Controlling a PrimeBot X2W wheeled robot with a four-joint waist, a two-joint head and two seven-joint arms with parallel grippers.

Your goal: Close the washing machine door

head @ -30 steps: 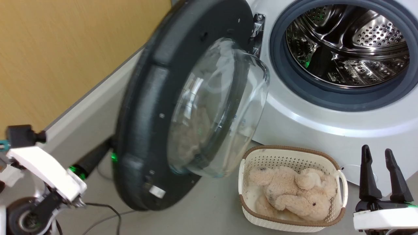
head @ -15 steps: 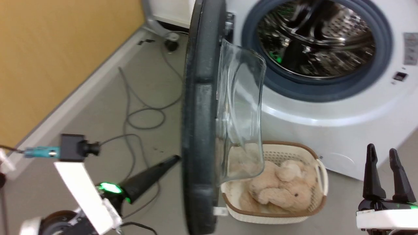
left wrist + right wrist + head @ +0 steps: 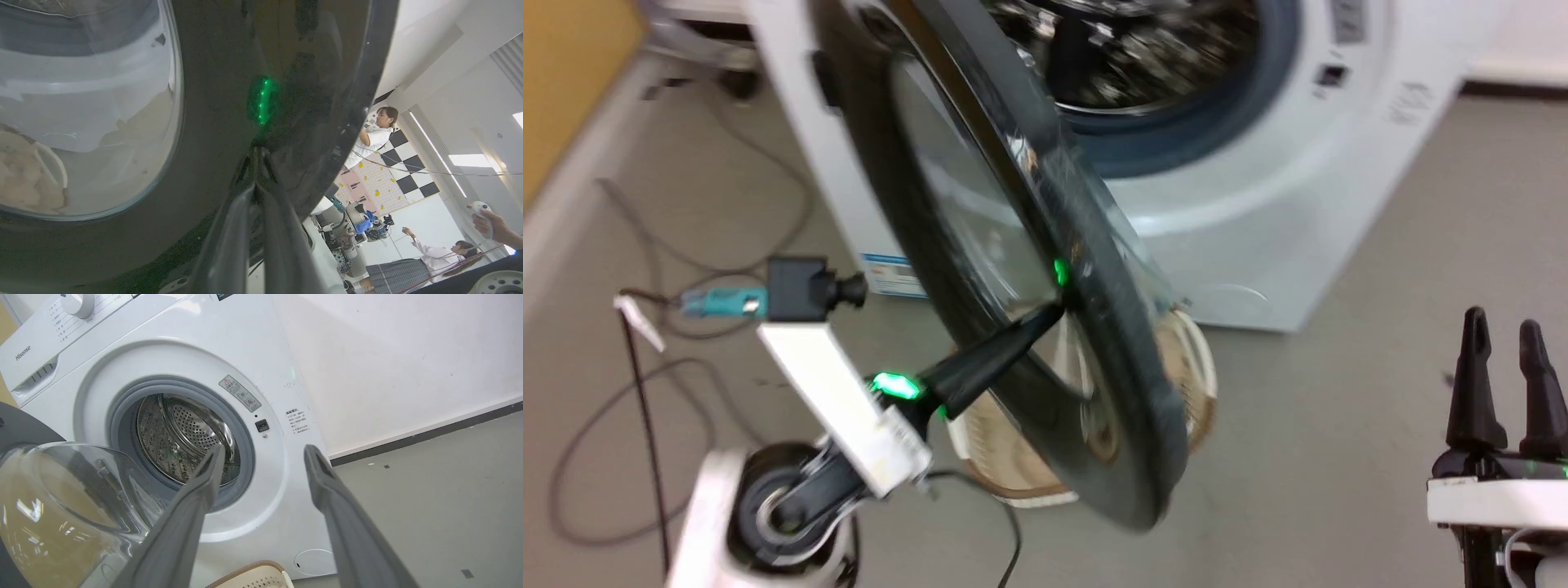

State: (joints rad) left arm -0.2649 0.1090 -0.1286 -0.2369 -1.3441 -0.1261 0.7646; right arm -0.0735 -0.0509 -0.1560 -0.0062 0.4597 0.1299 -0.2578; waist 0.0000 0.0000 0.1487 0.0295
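Observation:
The washing machine door point(image 3: 1131, 400), a black-rimmed ring around clear glass, stands part-way swung in front of the white washing machine point(image 3: 1258, 204). My left gripper point(image 3: 1054, 312) is shut, and its tip rests against the outer face of the door's rim. In the left wrist view the shut left gripper point(image 3: 256, 153) meets the glossy black rim of the door point(image 3: 212, 102). My right gripper point(image 3: 1499, 327) hangs open and empty at the lower right. The right wrist view has the open right gripper point(image 3: 261, 453) facing the washing machine point(image 3: 245, 355) and the door's glass bowl point(image 3: 61, 490).
A cream basket point(image 3: 1205, 384) sits on the floor behind the door, close to the machine's front. Cables point(image 3: 645, 392) lie on the floor at the left. The left wrist view takes in a standing person point(image 3: 376, 134), a seated person point(image 3: 429, 257) and a hand point(image 3: 486, 216) holding a controller.
The head camera has turned right. The door has swung from wide open, through edge-on, toward the machine, with the shut left gripper's tip now on its outer face. The right gripper has moved sideways.

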